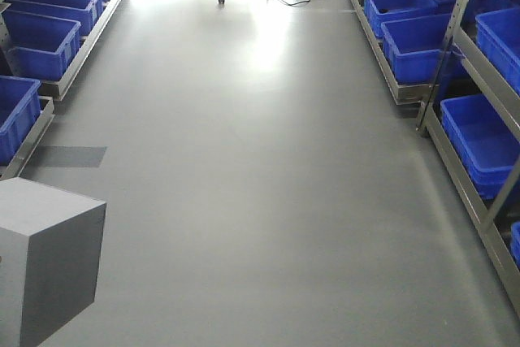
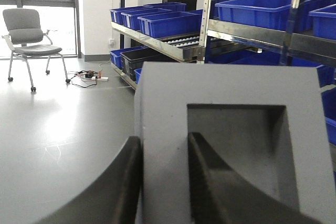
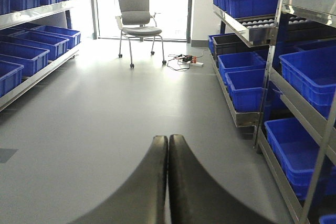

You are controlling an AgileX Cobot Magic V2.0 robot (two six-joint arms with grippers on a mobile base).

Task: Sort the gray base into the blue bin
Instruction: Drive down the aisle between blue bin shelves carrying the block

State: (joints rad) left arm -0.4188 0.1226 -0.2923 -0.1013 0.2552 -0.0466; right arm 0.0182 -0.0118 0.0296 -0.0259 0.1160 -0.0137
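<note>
- The base (image 2: 236, 145) is in the left claw (image 2: 164, 140). The claw is closed on one wall of it, with one finger on the outer face and the other inside the square recess.
- In the front view the base (image 1: 49, 258) is at the lower left, off the floor (image 1: 260, 201), in the aisle between the racks.
- The right claw (image 3: 168, 139) is closed with its fingers pressed together, and it holds nothing.
- We judge the base to be light, because one claw carries it by a single wall. It looks stiff, with clean edges, and we see no bending where it is pinched.
- The surface is matte, so we think it is not slippery.
- The wall beside the recess seems a good place to hold. This hold is off the centre, so we think the block could tilt on a fast move.
- The blue bins (image 1: 410, 42) stand on the racks at both sides. We cannot tell which one is the target.
- We cannot read any brand, label or writing on the base or on the bins.
</note>
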